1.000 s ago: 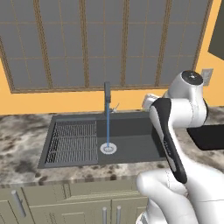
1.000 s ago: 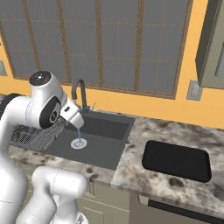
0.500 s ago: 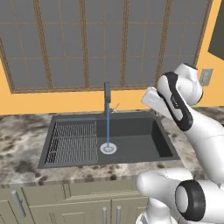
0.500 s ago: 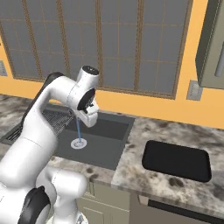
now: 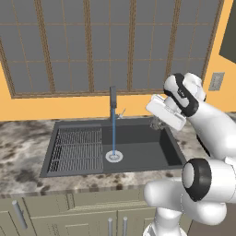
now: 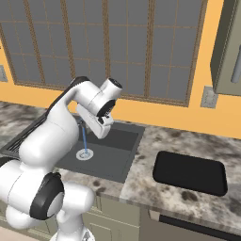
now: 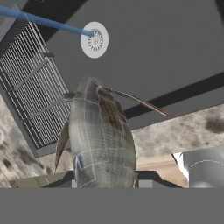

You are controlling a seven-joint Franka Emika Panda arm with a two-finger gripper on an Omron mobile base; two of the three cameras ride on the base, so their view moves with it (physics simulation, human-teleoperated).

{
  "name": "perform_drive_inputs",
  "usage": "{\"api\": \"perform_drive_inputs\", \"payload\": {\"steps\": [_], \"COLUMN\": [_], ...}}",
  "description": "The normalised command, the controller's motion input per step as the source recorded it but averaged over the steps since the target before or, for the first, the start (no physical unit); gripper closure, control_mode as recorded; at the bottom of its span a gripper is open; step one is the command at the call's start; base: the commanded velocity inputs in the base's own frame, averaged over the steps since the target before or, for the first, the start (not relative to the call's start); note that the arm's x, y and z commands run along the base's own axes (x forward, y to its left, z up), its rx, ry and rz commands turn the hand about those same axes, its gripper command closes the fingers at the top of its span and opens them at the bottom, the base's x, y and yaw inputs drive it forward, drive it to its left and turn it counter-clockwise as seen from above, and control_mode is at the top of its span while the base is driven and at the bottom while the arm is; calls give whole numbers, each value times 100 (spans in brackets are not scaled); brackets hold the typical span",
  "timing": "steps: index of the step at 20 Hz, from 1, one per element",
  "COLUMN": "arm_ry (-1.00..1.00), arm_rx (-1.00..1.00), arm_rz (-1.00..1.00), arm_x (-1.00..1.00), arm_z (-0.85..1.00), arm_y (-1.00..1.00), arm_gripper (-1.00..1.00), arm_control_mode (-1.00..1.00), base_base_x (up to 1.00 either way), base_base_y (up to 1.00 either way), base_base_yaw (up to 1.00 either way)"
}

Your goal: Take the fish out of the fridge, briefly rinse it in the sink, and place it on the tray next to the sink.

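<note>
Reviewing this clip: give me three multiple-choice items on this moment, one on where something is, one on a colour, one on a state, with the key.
1. Where is the tray?
A. on the counter beside the sink
B. inside the basin
C. on the window sill

2. What colour is the water stream?
A. red
B. blue
C. green

3. What is the pincer doing?
A. hanging open with nothing in it
B. gripping the faucet
C. shut on the fish

Key: 1 A, the right base view shows the tray on the speckled counter next to the sink. 2 B, a blue line runs from the faucet to the drain. 3 C, the hand view shows the fish between the fingers.
</note>
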Motion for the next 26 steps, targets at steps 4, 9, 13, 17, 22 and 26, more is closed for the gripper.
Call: {"api": "perform_drive_inputs", "payload": {"steps": [4,9,13,17,22,26], "arm_ry": [13,13,15,4,3,0], "arm_rx": [15,16,15,7,1,18], "arm_rz": [13,20,29,22,2,4], "arm_x": [78,72,51,19,23,25], "arm_z": [-58,-31,-15,-21,-9,-4], "arm_y": [25,28,31,23,0,0], "arm_gripper": [100,100,100,100,100,100], "arm_control_mode": [-100,-100,-100,-100,-100,-100], "base_base_x": [0,0,0,0,0,0], "base_base_y": [0,0,0,0,0,0], "base_base_yaw": [0,0,0,0,0,0]}}
